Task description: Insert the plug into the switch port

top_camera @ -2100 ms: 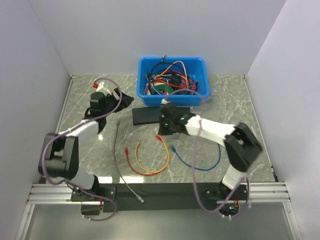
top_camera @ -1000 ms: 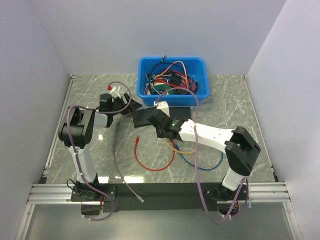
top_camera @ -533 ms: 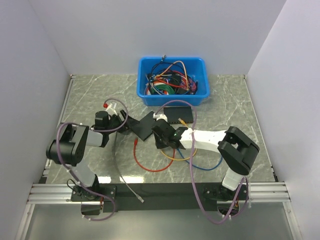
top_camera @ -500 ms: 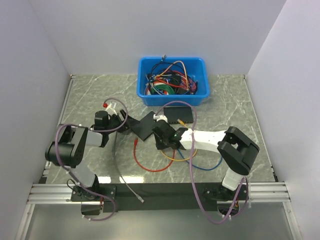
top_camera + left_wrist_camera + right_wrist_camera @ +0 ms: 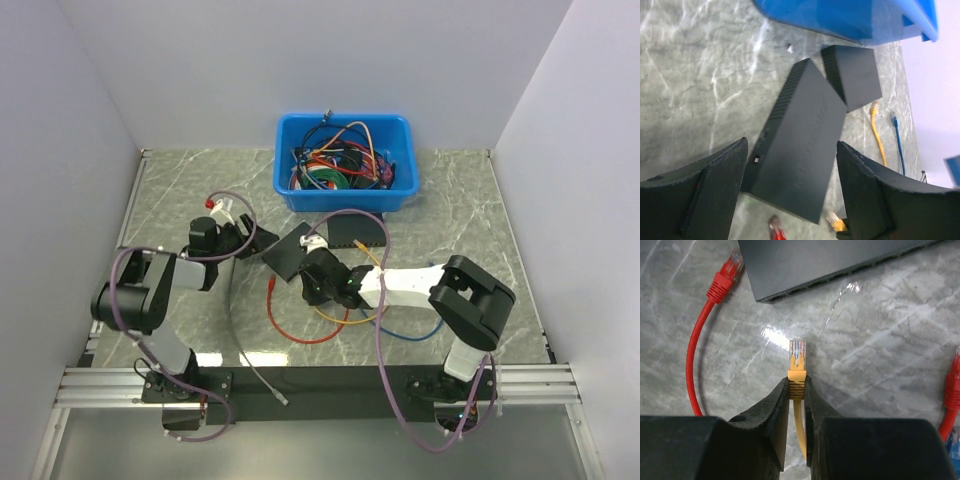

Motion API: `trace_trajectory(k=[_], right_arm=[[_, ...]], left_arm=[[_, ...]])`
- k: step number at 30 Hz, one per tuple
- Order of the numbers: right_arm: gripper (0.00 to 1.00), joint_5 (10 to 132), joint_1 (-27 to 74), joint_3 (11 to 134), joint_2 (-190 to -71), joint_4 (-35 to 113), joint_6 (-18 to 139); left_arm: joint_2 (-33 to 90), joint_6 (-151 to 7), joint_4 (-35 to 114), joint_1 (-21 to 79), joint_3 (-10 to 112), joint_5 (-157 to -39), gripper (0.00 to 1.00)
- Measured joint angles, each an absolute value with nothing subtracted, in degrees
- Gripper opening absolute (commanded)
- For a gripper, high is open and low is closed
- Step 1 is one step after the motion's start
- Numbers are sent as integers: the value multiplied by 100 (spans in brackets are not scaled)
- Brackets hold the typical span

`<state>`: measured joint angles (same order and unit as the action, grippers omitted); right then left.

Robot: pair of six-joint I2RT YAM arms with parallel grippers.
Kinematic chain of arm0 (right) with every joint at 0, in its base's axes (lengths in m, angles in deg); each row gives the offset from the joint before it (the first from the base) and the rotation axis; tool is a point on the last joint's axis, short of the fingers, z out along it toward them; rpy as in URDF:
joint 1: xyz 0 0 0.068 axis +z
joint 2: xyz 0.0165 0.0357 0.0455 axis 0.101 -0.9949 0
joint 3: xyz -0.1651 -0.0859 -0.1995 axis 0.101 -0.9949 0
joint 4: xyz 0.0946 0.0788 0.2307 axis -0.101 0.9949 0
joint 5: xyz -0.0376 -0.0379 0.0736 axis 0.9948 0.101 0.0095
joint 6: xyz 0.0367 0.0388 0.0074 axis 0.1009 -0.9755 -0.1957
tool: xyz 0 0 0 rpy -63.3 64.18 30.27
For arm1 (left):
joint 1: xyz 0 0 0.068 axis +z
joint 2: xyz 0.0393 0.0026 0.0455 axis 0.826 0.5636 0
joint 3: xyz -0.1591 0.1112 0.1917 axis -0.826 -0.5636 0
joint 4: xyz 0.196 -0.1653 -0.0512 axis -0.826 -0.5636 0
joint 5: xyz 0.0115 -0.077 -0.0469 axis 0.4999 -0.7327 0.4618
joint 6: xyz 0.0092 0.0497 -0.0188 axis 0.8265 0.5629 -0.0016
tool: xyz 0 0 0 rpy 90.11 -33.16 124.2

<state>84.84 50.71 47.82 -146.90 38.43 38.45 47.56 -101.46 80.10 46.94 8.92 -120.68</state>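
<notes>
swinging near and left, the right gripper is clenching the orange plug, now facing the switch port. the left gripper is gaping astride the turned switch. the blue plug is lying loose on the table to the right, and the orange cable is being lined up.

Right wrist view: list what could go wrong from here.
1. The right gripper is shut on the orange plug, not the blue plug, so the wrong plug may go in.
2. The left gripper stands open around the switch; pushed, it may slide.
</notes>
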Motion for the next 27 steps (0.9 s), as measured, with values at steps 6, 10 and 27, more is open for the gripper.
trace_trajectory(k=[6,10,27], right_arm=[[0,8511,5071,4784,-14898,3615,3891],[0,8537,5069,4928,-15035,3559,3924],[0,8738,5014,5178,-15315,3368,3942]], left_arm=[[5532,-10382,8675,4548,837,-12062,76],[5641,-10384,8933,4397,837,-12053,76],[5208,-10150,7057,4237,1471,-10984,73]])
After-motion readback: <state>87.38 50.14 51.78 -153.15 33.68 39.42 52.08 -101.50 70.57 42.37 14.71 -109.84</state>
